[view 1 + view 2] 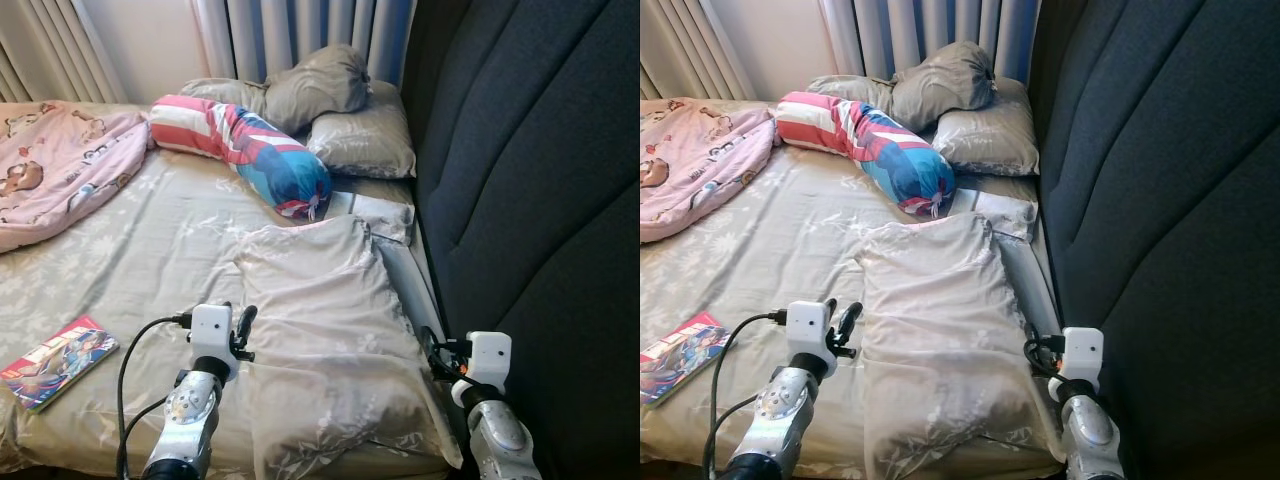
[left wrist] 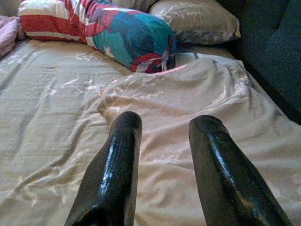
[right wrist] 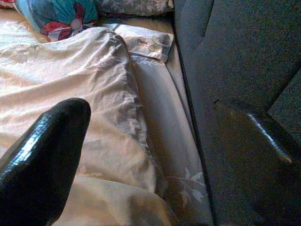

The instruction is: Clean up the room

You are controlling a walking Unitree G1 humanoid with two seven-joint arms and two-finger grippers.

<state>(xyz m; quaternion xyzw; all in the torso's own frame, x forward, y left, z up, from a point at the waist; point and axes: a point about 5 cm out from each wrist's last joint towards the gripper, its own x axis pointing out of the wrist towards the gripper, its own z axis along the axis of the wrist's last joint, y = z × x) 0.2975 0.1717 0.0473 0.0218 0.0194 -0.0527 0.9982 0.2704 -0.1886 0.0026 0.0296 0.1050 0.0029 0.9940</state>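
A beige floral pillow (image 1: 330, 340) lies flat on the bed's near right part, between my two arms. My left gripper (image 2: 167, 123) is open and empty, well above the sheet at the pillow's left edge (image 1: 243, 325). My right gripper (image 3: 164, 122) is open too, at the pillow's right edge (image 1: 430, 345), close to the dark headboard (image 1: 530, 200). Against two grey pillows (image 1: 360, 135) farther up the bed rests a red, white and blue bolster (image 1: 250, 150). A colourful comic book (image 1: 55, 362) lies on the sheet at the near left.
A pink patterned blanket (image 1: 50, 165) is bunched at the far left of the bed. A small white folded cloth with a label (image 3: 148, 44) sits beside the headboard, beyond the beige pillow. Striped curtains (image 1: 300, 30) hang behind the bed.
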